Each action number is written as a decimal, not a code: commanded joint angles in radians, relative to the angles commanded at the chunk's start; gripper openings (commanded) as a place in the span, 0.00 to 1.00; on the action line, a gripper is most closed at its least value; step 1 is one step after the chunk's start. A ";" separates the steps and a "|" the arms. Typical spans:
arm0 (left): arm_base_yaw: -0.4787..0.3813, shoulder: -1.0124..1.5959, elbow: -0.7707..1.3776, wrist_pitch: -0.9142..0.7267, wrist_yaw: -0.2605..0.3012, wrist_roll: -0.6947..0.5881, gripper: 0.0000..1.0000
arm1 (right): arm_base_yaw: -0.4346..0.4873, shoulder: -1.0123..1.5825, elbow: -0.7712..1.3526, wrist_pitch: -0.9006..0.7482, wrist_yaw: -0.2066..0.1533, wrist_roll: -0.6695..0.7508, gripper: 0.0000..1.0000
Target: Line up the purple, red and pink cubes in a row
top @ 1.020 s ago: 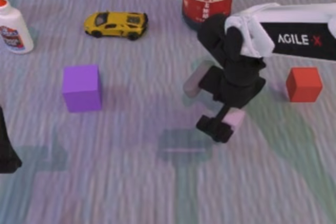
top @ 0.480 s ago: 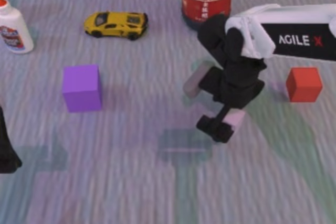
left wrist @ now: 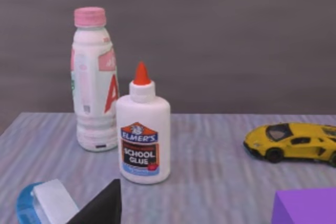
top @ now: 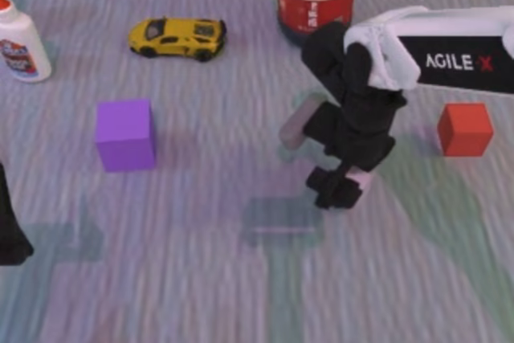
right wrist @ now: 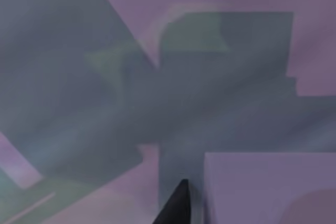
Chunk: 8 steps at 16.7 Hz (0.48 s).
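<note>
Right gripper (top: 340, 189) is pinching the pink cube (top: 359, 178) on the table; one purple cube (top: 124, 134), one red cube (top: 464, 128) are sitting apart.

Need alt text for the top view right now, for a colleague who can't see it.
The right gripper holds the pink cube on the table; the purple cube sits left, the red cube right. A yellow toy car is behind.

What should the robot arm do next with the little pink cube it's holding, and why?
Probably lift it and carry it into a row with the other cubes. The right gripper is shut on the pink cube between the purple cube and the red cube, and it hasn't moved from where it stood, so the cube seems to be still on the table. The left gripper sits parked at the left edge.
</note>
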State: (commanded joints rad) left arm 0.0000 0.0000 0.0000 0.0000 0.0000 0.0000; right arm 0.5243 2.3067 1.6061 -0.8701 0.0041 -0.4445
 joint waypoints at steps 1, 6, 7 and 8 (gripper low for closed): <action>0.000 0.000 0.000 0.000 0.000 0.000 1.00 | 0.000 0.000 0.000 0.000 0.000 0.000 0.02; 0.000 0.000 0.000 0.000 0.000 0.000 1.00 | 0.000 0.000 0.000 0.000 0.000 0.000 0.00; 0.000 0.000 0.000 0.000 0.000 0.000 1.00 | 0.000 0.000 0.000 0.000 0.000 0.000 0.00; 0.000 0.000 0.000 0.000 0.000 0.000 1.00 | 0.000 0.000 0.000 0.000 0.000 0.000 0.00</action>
State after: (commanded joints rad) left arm 0.0000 0.0000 0.0000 0.0000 0.0000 0.0000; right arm 0.5243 2.3067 1.6061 -0.8701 0.0041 -0.4445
